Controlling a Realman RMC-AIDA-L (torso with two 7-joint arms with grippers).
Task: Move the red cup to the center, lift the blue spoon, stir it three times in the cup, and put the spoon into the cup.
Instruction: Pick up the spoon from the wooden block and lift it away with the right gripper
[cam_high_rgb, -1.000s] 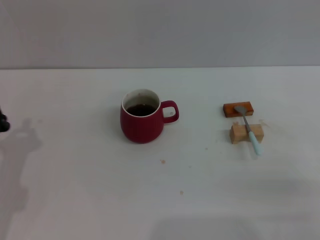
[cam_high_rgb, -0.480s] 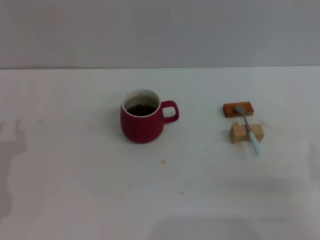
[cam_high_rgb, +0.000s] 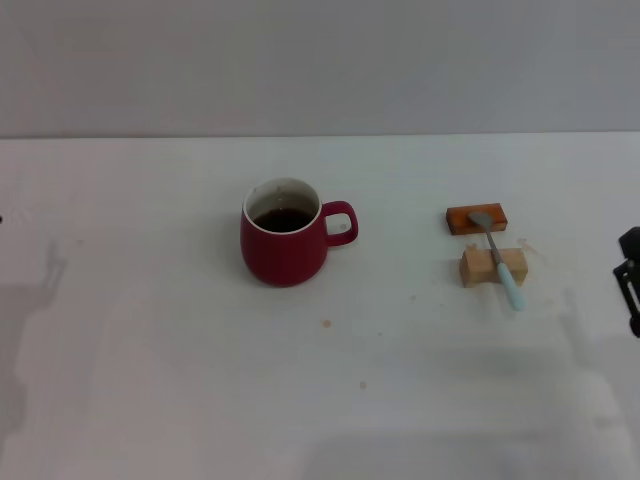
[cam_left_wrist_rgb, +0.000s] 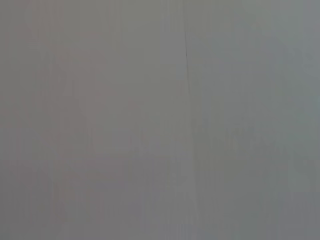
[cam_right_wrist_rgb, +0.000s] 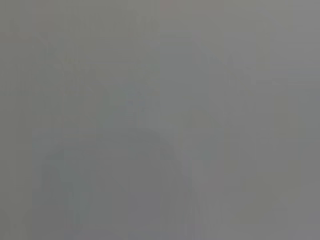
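Dark red pot-bellied ceramic mug (cam_high_rgb: 285, 243) is seen mid-worktop (cam_high_rgb: 150, 380), slim pale-blue-handled metal spoon (cam_high_rgb: 499, 258) propped across two small blocks nearby; right pincer (cam_high_rgb: 630, 280) at edge, state indeterminable.

White table (cam_high_rgb: 150, 400), plain grey wall (cam_high_rgb: 320, 60) behind; soft even light.

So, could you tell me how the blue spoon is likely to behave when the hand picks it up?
The blue spoon looks slim and stiff, so probably light. It lies across the pale wooden block with its bowl on the orange-brown block, so it may pivot or slide off if nudged. The right hand sits at the table's right edge.
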